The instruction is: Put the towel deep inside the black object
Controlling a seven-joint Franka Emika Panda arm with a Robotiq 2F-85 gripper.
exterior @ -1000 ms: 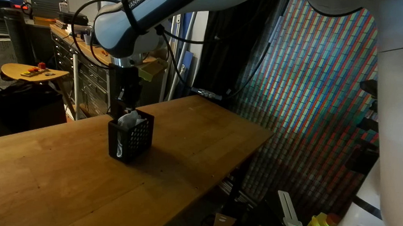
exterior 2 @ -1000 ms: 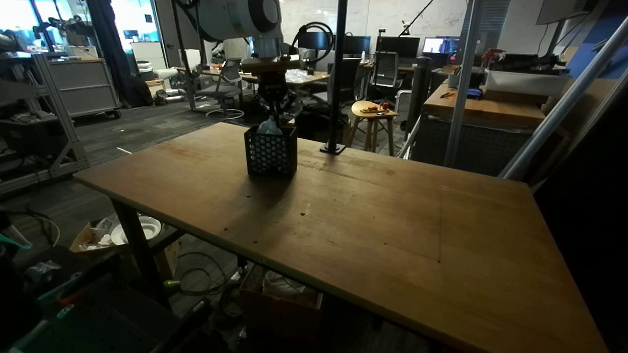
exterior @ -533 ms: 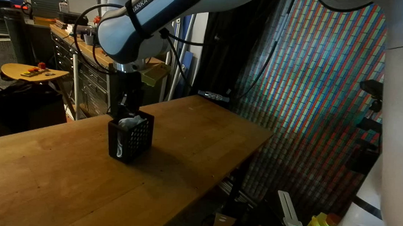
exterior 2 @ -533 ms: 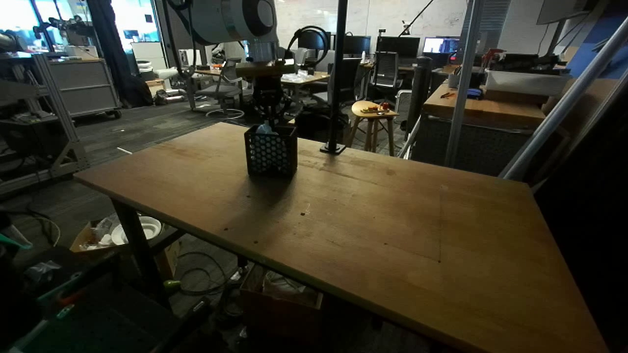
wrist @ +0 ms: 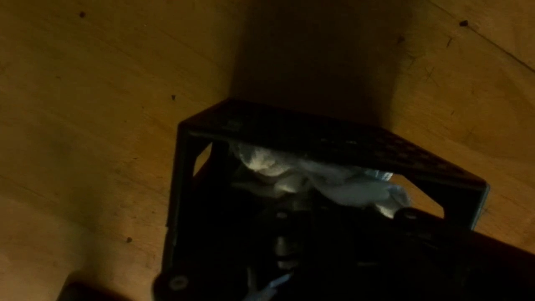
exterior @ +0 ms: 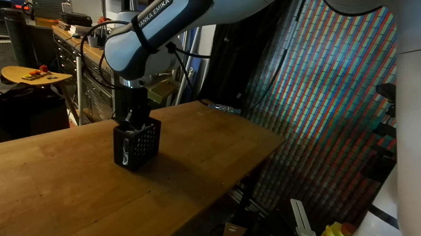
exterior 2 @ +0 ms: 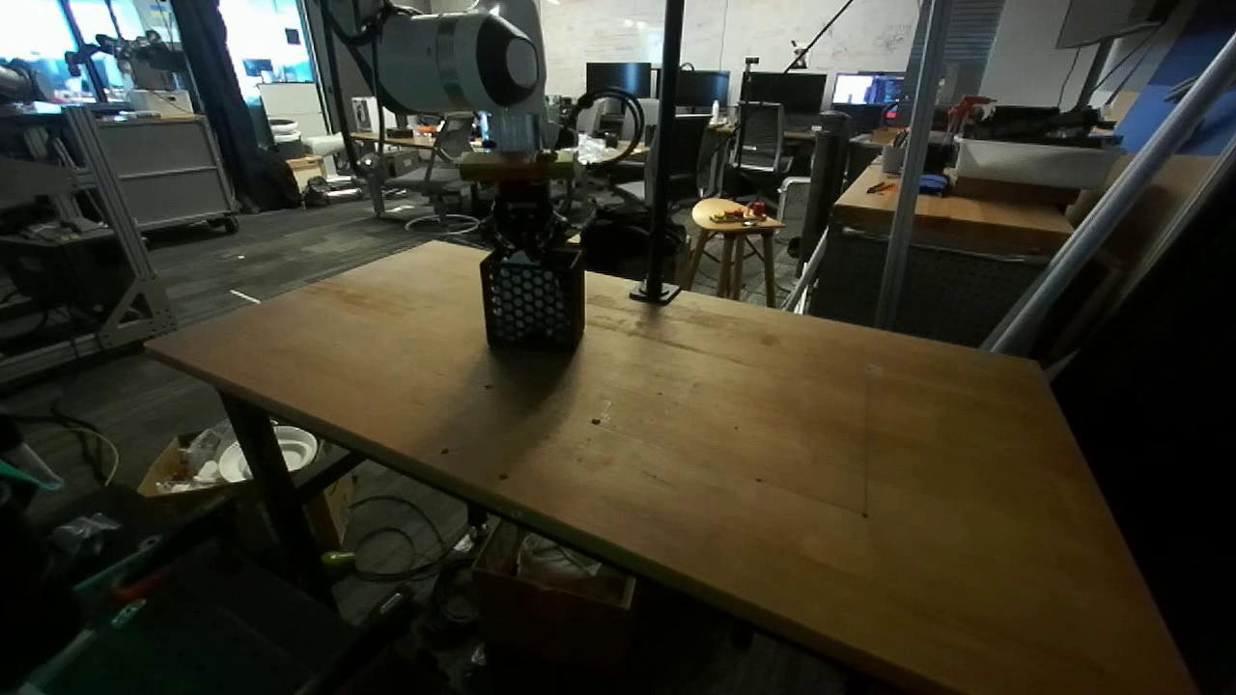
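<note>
Towel (wrist: 345, 184) lower now, pale, crumpled

1. A Franka arm (exterior: 236, 9) reaches leftward from the near right in an exterior view, its forearm (exterior: 161, 22) sloping down.
2. The gripper (exterior: 135, 122) hangs below the wrist (exterior: 133, 83), pointing down.
3. Shadow leaves its grip unreadable.

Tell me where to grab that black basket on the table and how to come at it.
Best, I think, by the rim at the left of the wrist view, coming straight down and pinching across it. The black basket stands upright with its top open, that edge looks narrow, and the towel is bunched along a neighbouring side, so this stretch seems free of cloth.
</note>
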